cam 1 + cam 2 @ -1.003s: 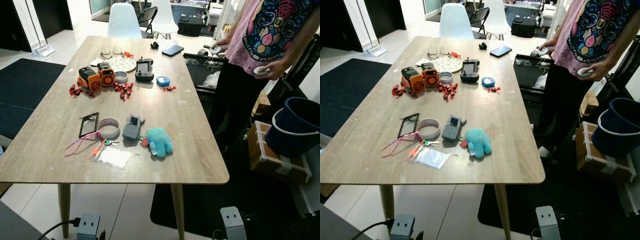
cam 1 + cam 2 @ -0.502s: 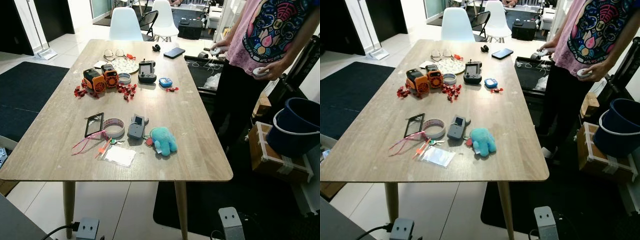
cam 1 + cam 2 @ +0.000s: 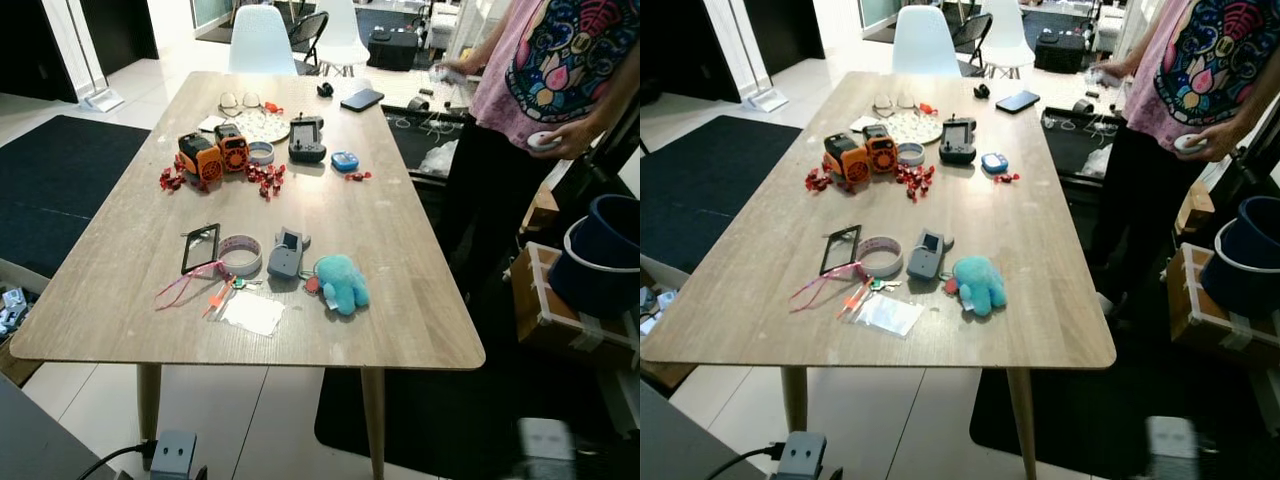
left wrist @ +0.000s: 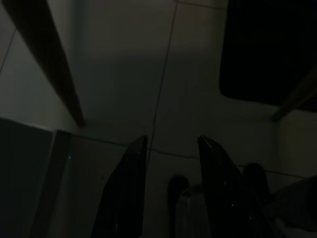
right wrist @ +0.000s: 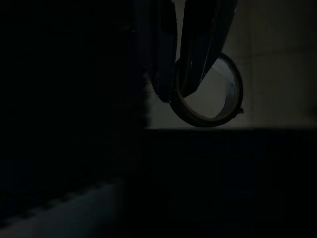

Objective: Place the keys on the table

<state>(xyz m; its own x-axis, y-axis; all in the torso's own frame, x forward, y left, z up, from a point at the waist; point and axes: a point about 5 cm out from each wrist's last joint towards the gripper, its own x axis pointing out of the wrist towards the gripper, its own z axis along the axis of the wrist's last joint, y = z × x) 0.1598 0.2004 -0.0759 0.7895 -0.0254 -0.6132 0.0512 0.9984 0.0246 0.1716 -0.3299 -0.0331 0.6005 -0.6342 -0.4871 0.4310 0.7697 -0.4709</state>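
the whole view has slid since a moment ago, so the head camera has moved, not the things. the wooden table [image 3: 380,240] now sits a little more squarely ahead, and the grey block low on the right has smeared into a blur, which suggests the right arm is starting to move. the right gripper [image 5: 185,94] hangs in deep shade with its fingers pinched tight on a thin, rigid ring [image 5: 205,122]; i take this for a tape roll, as the keys lie on the table. it is below the table. the left gripper [image 4: 171,148] hangs idle over smooth floor tiles, fingers apart and empty. near the front edge lie a soft teal plush [image 3: 342,283], a hard grey device [image 3: 286,254] and a limp clear bag [image 3: 252,312].
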